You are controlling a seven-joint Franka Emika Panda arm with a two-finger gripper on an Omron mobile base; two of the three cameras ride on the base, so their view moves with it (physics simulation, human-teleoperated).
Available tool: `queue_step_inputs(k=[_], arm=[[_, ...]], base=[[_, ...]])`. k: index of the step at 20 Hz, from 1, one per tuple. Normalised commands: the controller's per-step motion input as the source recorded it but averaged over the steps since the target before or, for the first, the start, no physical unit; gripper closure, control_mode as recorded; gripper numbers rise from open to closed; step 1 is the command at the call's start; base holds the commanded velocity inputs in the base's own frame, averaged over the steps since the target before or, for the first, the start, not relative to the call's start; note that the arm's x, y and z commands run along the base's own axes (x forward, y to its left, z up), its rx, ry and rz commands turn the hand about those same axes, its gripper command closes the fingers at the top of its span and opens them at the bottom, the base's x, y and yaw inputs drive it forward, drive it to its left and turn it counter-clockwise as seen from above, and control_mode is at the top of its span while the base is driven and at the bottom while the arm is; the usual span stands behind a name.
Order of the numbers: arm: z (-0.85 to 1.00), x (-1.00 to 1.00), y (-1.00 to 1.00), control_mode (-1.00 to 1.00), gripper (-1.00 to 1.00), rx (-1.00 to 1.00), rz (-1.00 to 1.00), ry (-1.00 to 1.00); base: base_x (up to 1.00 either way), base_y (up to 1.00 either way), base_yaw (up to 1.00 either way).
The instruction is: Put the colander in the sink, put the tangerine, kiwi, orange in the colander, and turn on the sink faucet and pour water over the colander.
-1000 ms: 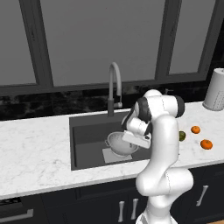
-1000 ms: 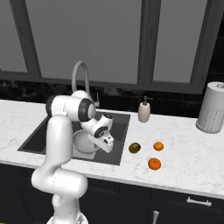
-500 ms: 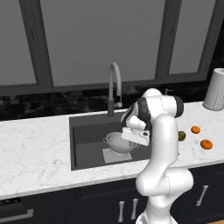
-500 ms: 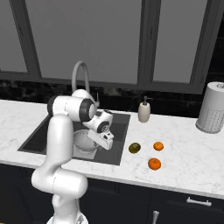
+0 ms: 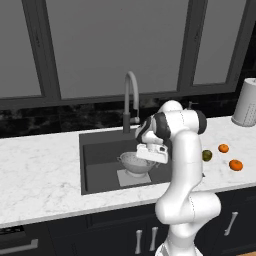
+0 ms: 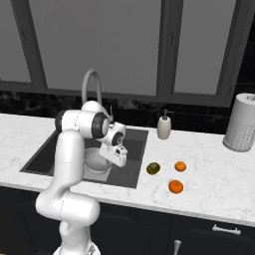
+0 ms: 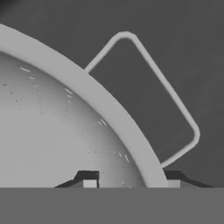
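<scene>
On the table: white marble top [image 5: 40, 170], dark cabinets below, I see dark window panes and black backsplash behind.
sink: dark basin [image 5: 100, 150] sunk in the table, lighter square patch at bottom.
colander: silver bowl [image 5: 134, 162] upright on that patch inside the sink; also [image 6: 94, 160]; rim and one loop handle close in hand view [image 7: 109, 105].
sink faucet: grey gooseneck [image 5: 131, 95] behind the basin, spout arched over it.
gripper: my hand [image 7: 131, 183] sits over the colander's rim, one of the fingers [image 7: 89, 181] inside the bowl, the other outside; the rim runs between them, can't tell if they pinch it.
kiwi: on table right of sink [image 6: 153, 168].
tangerine: just right of kiwi [image 6: 180, 166].
orange: nearer the front edge [image 6: 175, 187].
soap bottle: right of the sink's back right corner [image 6: 164, 127].
grey cylinder: far right by the wall [image 6: 241, 122].
</scene>
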Motion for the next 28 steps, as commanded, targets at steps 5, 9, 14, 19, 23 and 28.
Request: queue_step_inputs(k=[5, 9, 14, 19, 23, 28], arm=[[-0.07, -0.01, 0.18, -1.00, 1.00, -0.02, 0.00, -0.03], [0.00, -0.22, 0.00, -1.00, 1.00, 0.00, 0.00, 0.00], [0.03, -0.45, 0.00, -1.00, 1.00, 0.00, 0.00, 0.00], [0.03, -0.27, 0.06, -1.00, 1.00, 0.00, 0.00, -0.14], [0.00, 0.00, 0.15, -1.00, 1.00, 0.00, 0.00, -0.24], [-0.08, 0.00, 0.23, -1.00, 1.00, 0.00, 0.00, -0.15]], base=[[0.00, 0.00, 0.00], [0.00, 0.00, 0.00], [0.00, 0.00, 0.00], [0.00, 0.00, 0.00], [0.00, 0.00, 0.00], [0.00, 0.00, 0.00]])
